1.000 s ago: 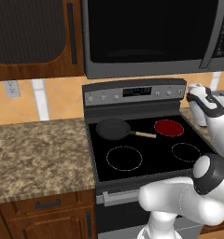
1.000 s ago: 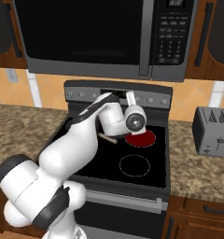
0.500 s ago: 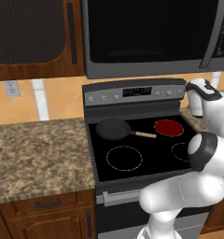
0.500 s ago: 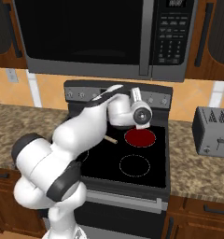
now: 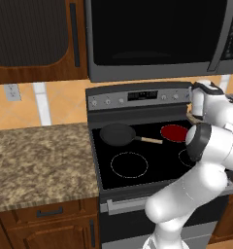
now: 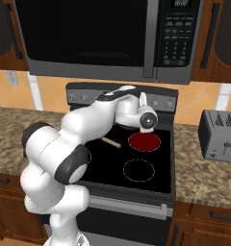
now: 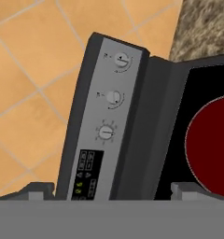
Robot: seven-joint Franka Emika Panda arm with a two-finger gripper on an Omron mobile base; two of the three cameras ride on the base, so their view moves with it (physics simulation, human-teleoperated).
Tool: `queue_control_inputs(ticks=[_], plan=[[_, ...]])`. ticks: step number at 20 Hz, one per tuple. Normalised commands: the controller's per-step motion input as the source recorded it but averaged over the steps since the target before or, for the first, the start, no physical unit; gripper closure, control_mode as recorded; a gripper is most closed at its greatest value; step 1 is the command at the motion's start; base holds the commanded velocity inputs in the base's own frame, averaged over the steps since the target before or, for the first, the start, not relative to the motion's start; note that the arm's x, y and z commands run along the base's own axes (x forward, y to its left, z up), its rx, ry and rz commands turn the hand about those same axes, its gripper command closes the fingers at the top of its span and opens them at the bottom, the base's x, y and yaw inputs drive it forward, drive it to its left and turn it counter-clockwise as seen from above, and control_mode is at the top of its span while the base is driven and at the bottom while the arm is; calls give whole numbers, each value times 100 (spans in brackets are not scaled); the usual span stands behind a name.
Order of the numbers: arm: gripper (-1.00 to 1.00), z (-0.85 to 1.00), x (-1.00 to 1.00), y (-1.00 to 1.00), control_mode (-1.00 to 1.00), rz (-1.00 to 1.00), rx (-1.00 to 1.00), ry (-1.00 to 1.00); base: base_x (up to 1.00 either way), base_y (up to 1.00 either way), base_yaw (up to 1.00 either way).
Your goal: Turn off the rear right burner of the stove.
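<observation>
The pincer points at the right end of the stove's control panel, and its two dark tips sit well apart at the bottom of the hand view, so it is wide and holds nothing. Between those tips and beyond them lie three small knobs in a row on the grey panel, with the dark digital display nearest the tips. None of the knobs is touched. In the left base view the hand hangs by the panel's right end, above the back right corner of the cooktop.

The rear right burner glows as a solid red disc just below the panel; in the right base view it lies right under the arm's wrist. The stove is a black glass-top range set between two stretches of speckled worktop. A dark frying pan with a pale handle sits on the rear left zone. A white-outlined ring marks the front left zone. A black microwave hangs above, and a grey toaster stands on the worktop to the right.
</observation>
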Motion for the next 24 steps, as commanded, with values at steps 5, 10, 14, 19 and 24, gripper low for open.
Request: queue_control_inputs(ticks=[5, 10, 14, 19, 24], plan=[[-100, -8, 38, -16, -100, 4, 1, 0, 0, 0, 0], [-100, -9, 34, -27, -100, 3, 0, 0, 0, 0, 0], [-100, -15, 39, -5, -100, 1, 0, 0, 0, 0, 0], [-100, -22, 54, 0, -100, 0, 0, 0, 0, 0, 0], [-100, -21, 44, 0, -100, 0, 0, 0, 0, 0, 0]])
